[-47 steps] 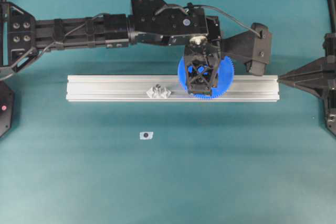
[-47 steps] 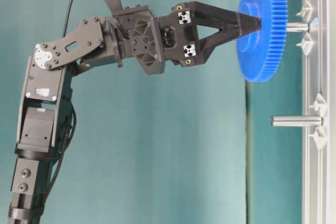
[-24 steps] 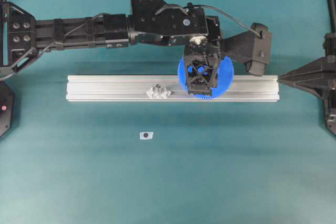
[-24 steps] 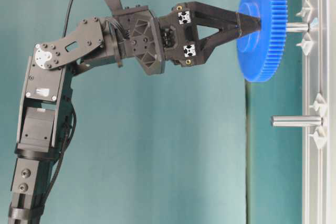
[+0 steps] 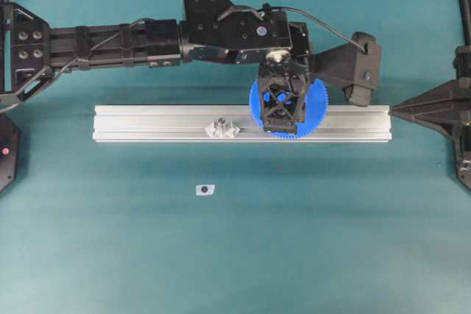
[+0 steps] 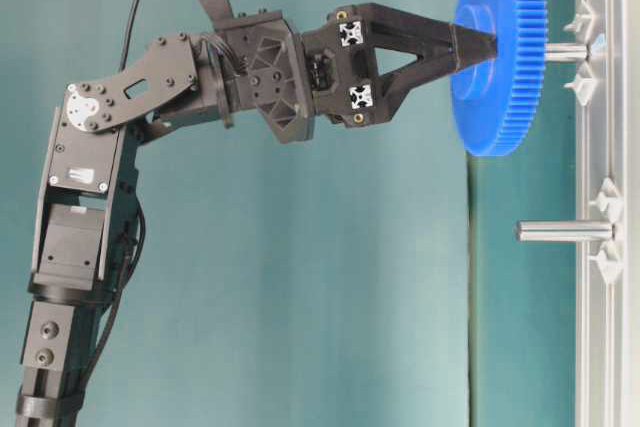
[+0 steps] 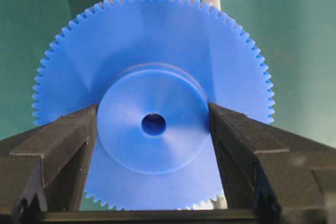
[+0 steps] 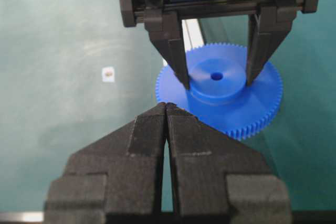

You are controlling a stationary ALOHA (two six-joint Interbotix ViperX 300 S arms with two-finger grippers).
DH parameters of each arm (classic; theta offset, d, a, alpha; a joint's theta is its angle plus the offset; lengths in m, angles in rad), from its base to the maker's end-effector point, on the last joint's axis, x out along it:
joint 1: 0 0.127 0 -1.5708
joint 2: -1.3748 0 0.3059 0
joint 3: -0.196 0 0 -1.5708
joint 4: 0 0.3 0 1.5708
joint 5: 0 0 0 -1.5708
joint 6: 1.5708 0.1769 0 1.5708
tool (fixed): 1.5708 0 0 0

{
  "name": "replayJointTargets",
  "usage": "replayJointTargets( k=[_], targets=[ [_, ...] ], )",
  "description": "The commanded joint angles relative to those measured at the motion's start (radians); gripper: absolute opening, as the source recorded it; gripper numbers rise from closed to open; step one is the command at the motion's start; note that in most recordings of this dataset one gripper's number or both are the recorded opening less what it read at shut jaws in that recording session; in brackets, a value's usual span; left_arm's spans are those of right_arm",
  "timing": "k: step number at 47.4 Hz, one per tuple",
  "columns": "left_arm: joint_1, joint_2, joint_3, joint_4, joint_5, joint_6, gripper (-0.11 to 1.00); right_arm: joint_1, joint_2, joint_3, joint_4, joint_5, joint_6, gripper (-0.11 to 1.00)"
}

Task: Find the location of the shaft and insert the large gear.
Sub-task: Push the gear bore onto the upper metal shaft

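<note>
While the left gripper [image 6: 470, 44] stays clamped on the hub of the large gear [image 6: 500, 52] just above the shaft [image 6: 566, 51] — bore alignment is hard to judge — any tilt could jam it; the right gripper [image 8: 166, 106] is closed, empty.

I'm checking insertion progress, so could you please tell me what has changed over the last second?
Almost nothing visibly changed. The left claw stays shut on the large gear by its hub, with the pin showing between the gear and the aluminium rail. The right claw remains shut and parked.
</note>
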Motion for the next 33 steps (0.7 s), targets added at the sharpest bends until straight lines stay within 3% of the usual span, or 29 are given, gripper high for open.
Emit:
replayJointTargets(
  k=[1, 10, 16, 33],
  targets=[
    [0.012, -0.035, -0.015, 0.008, 0.0, 0.003, 0.7, -0.003, 0.006, -0.014, 0.0, -0.005, 0.008, 0.01],
    [0.003, -0.038, -0.025, 0.008, 0.002, 0.003, 0.71, -0.003, 0.006, -0.014, 0.0, -0.005, 0.008, 0.01],
    [-0.002, -0.038, -0.034, 0.008, 0.002, 0.005, 0.88, -0.003, 0.006, -0.014, 0.0, -0.005, 0.008, 0.01],
    [-0.014, -0.041, -0.06, 0.005, 0.014, -0.005, 0.85, -0.003, 0.006, -0.017, 0.0, -0.005, 0.008, 0.01]
  ],
)
